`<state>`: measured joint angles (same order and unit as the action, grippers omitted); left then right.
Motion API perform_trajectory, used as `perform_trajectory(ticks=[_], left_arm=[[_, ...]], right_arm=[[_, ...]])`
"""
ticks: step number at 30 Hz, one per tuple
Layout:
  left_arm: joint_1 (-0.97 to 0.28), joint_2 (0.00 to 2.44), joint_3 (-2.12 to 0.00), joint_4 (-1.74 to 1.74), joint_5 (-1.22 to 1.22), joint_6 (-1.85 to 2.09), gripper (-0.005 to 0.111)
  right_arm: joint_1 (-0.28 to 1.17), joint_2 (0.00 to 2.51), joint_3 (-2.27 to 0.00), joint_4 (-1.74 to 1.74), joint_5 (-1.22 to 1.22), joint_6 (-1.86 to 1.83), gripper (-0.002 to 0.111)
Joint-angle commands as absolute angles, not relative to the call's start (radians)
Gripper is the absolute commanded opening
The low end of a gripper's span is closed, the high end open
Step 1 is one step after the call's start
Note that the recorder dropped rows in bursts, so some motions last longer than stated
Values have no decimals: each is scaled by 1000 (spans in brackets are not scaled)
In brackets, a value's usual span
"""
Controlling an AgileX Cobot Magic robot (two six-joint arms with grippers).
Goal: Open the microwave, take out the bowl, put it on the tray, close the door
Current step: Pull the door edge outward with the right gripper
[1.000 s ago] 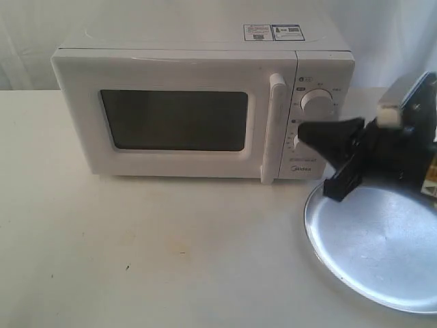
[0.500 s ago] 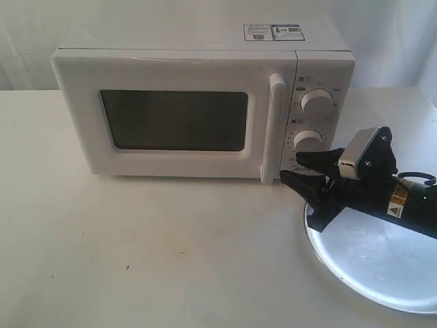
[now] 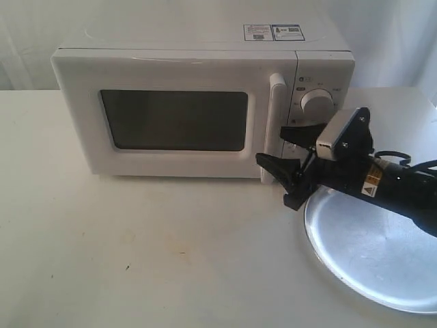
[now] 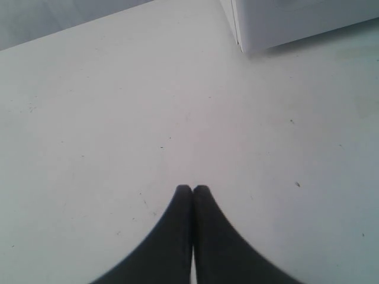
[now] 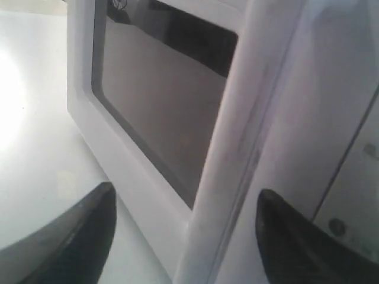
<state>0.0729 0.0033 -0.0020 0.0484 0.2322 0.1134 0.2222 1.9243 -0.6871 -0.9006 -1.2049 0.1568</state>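
The white microwave (image 3: pixel 184 102) stands at the back of the table with its door (image 3: pixel 174 119) shut, so the bowl is hidden. My right gripper (image 3: pixel 273 145) is open at the lower part of the vertical bar handle (image 3: pixel 276 116), one finger on each side of it. In the right wrist view the handle (image 5: pixel 237 148) runs between the two dark fingertips (image 5: pixel 95 219) with gaps on both sides, the dark window (image 5: pixel 160 100) beside it. The silver tray (image 3: pixel 375 249) lies at the right under that arm. My left gripper (image 4: pixel 192 189) is shut and empty over bare table.
Two round dials (image 3: pixel 316 102) sit right of the handle, the lower one hidden behind my gripper. A corner of the microwave (image 4: pixel 284 23) shows in the left wrist view. White table (image 3: pixel 157 253) stretches in front of the microwave.
My right gripper has swung left from above the tray to the door handle, staying open, and now straddles it. The door has stayed shut.
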Motion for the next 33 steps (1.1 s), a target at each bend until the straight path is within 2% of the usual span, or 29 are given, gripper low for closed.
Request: perform_trajectory(ticks=[1,3,5,6,8,28,30,33], left_arm=[[69,0,0,45,232,109,0],[69,0,0,45,232,109,0],[69,0,0,45,232,109,0],[69,0,0,45,232,109,0],[69,0,0,45,232,109,0],[69,0,0,45,232,109,0],[69,0,0,45,232,109,0],[69,0,0,45,232,109,0]], right_arm=[[271,1937,-738,-825,-1148,160,61],[281,1940,-746,-849,-1118,160,50],[281,1940,-746,-884,-1118,158,31],[281,1940,-746,-919,-1123,158,17],[281,1940,-746,-944,-1124,158,0],[281,1934,-743,-1111,-1221,249,1],[279,1934,-743,-1111,-1221,257,5],[279,1934,-743,-1091,-1221,351,21]])
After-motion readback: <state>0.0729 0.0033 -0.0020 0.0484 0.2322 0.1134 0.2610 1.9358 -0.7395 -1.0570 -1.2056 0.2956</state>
